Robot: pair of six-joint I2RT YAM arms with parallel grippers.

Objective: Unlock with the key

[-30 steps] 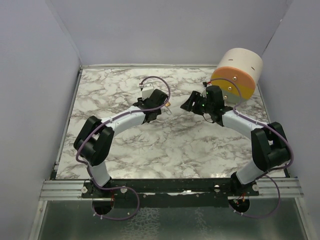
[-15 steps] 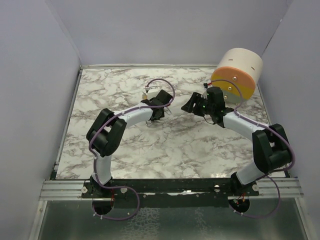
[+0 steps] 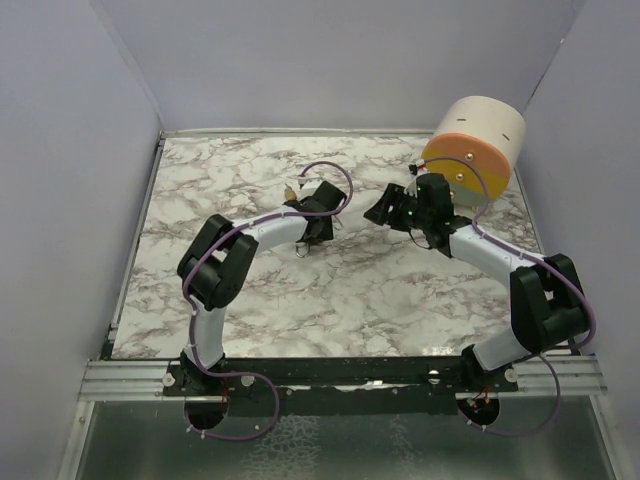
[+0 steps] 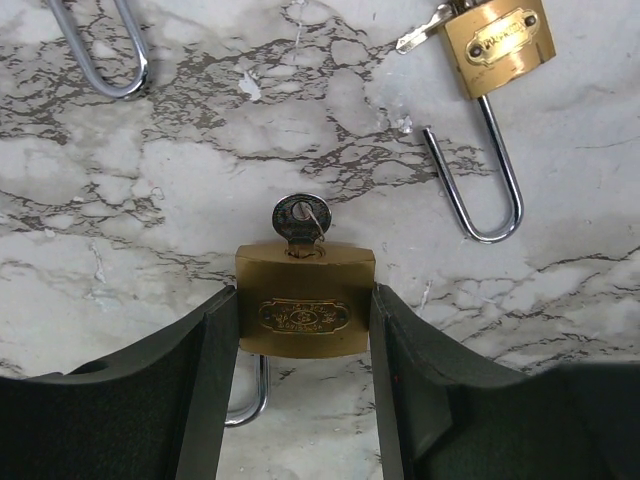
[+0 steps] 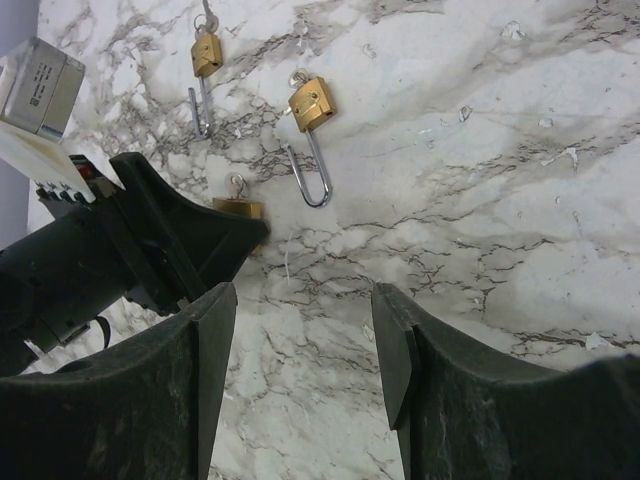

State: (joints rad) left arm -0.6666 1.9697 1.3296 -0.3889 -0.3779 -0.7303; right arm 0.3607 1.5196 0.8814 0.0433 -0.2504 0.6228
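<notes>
Top view: the left gripper [image 3: 318, 222] and right gripper [image 3: 378, 210] sit close together at centre frame above the marble table [image 3: 200, 180]. The held padlock's shackle can be made out here.

Left wrist view: at lower centre, its fingers [image 4: 205, 380] clamp a brass padlock [image 4: 305, 312] by both sides, with the key [image 4: 300, 215] in its upper end.

Right wrist view: its jaws gape with only marble between them. The held padlock shows at centre left, and two spare padlocks [image 5: 312, 103] lie at upper left.

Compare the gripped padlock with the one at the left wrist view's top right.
The gripped padlock sits square in the left gripper; the free padlock lies tilted, untouched. The free padlock's shackle stands open; the gripped padlock's is mostly hidden. Both are brass, keys inserted.
</notes>
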